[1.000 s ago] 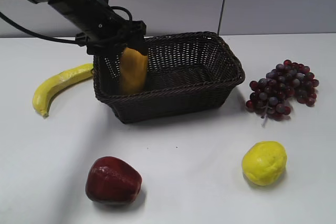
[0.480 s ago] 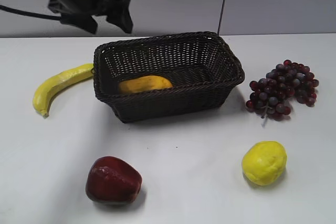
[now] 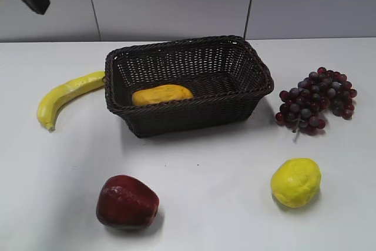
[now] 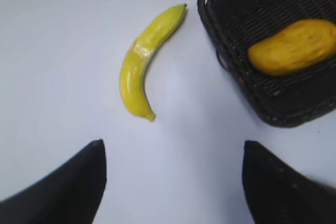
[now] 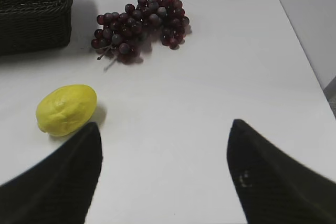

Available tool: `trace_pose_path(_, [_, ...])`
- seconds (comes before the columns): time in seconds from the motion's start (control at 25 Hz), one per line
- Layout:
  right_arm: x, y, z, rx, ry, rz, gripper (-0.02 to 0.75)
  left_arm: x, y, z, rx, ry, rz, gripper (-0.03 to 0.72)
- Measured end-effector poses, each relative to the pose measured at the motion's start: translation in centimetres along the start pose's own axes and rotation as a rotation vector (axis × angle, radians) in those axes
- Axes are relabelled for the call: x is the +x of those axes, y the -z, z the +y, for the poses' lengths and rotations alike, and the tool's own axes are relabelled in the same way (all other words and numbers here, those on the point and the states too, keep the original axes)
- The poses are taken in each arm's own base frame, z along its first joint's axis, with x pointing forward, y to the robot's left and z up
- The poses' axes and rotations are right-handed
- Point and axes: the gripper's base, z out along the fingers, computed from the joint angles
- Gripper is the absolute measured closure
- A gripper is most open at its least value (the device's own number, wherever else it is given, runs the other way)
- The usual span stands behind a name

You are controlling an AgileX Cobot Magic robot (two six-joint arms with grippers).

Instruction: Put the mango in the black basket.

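Mango (image 3: 161,94): one, lying on its side on the floor of the black basket (image 3: 194,119), toward the basket's left end, long axis roughly along the front wall. Nothing grips it. Left wrist view shows the same fruit inside the basket corner.

Black basket: one, upright on the white table (image 3: 217,163); the mango is the only thing visible in it.

Other items on the table, counted: one banana (image 3: 66,95) to the left of the basket, its upper tip at or just beside the rim; one bunch of dark red grapes (image 3: 317,100) to the right, apart from the basket; one yellow lemon-like fruit (image 3: 295,182) front right; one red apple (image 3: 126,202) front left.

Left gripper (image 4: 173,182): fingers spread wide, holding nothing, above bare table near the banana.

Right gripper (image 5: 164,174): fingers likewise spread, empty, above the table beside the lemon-like fruit.
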Motion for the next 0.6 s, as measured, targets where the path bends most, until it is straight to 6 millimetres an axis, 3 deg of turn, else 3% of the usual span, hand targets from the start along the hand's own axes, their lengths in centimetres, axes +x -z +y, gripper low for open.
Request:
trace_pose_path(0.2, [0.0, 0.0, 0.0, 0.0, 0.0, 0.0, 0.167, 5.8, 0.5, 0.4, -0.022, 0.028, 0.079, 0.1])
trace_pose_path(0.6, [0.0, 0.0, 0.0, 0.0, 0.0, 0.0, 0.167, 19.2, 2.1, -1.4, -0.026, 0.069, 0.075, 0.1])
